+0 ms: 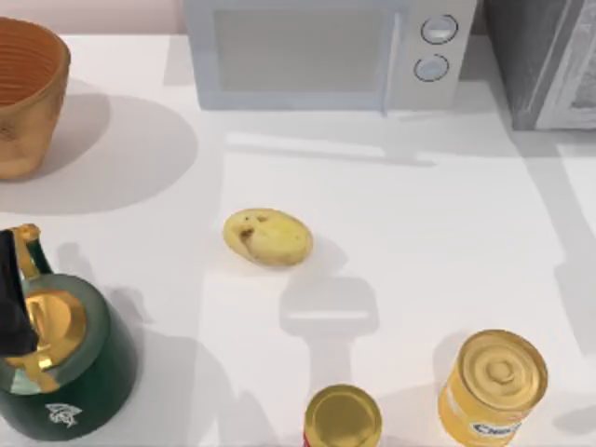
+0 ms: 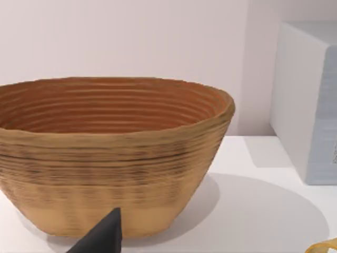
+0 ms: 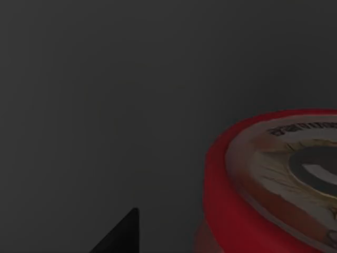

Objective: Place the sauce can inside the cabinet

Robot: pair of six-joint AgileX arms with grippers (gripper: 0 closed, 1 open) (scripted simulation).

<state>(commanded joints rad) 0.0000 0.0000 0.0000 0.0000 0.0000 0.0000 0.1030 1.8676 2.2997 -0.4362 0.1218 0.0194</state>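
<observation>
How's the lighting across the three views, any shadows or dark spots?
Top view: bright, with soft shadows on the table beside the basket and potato. Left wrist view: evenly lit, basket casting a soft shadow. Right wrist view: dim grey, red sauce can close up.

A rendered kitchen counter: microwave (image 1: 331, 51), kettle (image 1: 56, 363), potato (image 1: 267, 237), cans (image 1: 494, 386)

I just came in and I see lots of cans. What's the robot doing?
It is putting a sauce can away in the cabinet at the table's far right corner. The right wrist view is dark, with the red-rimmed can close up against a dark grey surface. The potato, kettle, basket and two gold-topped cans sit untouched.
</observation>
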